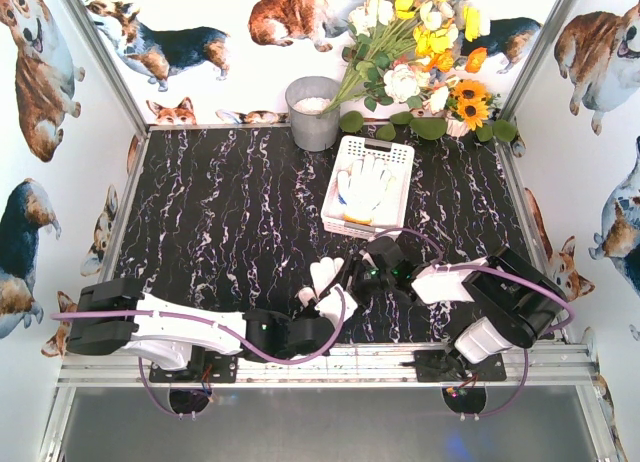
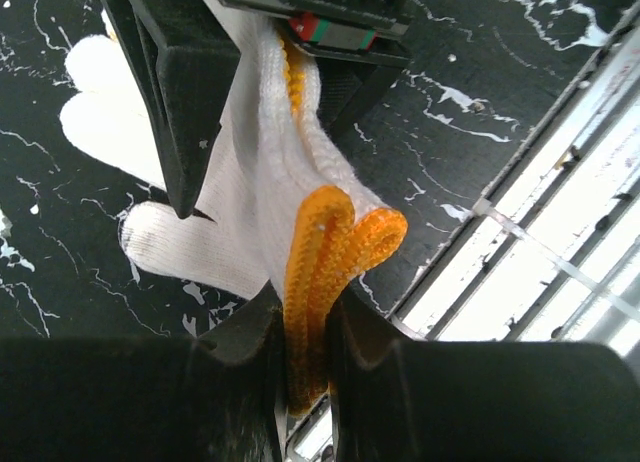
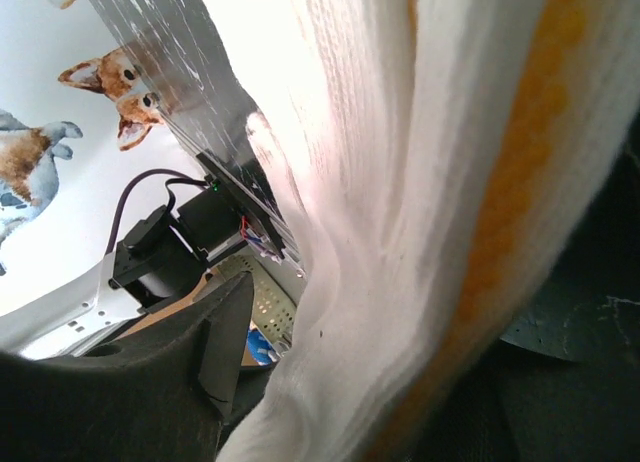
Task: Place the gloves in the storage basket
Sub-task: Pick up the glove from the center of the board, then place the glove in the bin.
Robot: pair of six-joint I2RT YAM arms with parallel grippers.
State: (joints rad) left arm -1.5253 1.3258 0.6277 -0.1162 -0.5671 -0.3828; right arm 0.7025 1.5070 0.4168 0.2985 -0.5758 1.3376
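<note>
- The left claw (image 2: 305, 354) is clamping shut on a white glove (image 2: 255, 217), pinching the folded orange cuff (image 2: 335, 244) between its two black fingers.
- The right claw (image 2: 265, 122) is straddling the same glove farther up, with a black finger on each side of the fabric. I cannot tell whether it is squeezing or just enclosing it.
- The glove is stretching between the two claws over the near middle of the tabletop (image 1: 220, 212). Its long axis is running roughly near to far, the cuff pointing at the near rail and the glove fingers (image 2: 95, 102) fanning away toward the back.
- The knit is showing as soft and ribbed, plain white in the body, with a thick rounded orange-yellow band at the cuff.
- The tabletop is showing as black, glossy and veined with white like marble.
- The storage basket (image 1: 345, 158), white slotted plastic and rectangular, is sitting at the back right of centre, well apart from the claws, its long side running near to far.
- More gloves (image 1: 368, 187) are lying inside it, fingers pointing backward.
- A grey metal bucket (image 1: 313, 114) and a bunch of flowers (image 1: 420, 42) are standing just behind the basket.
</note>
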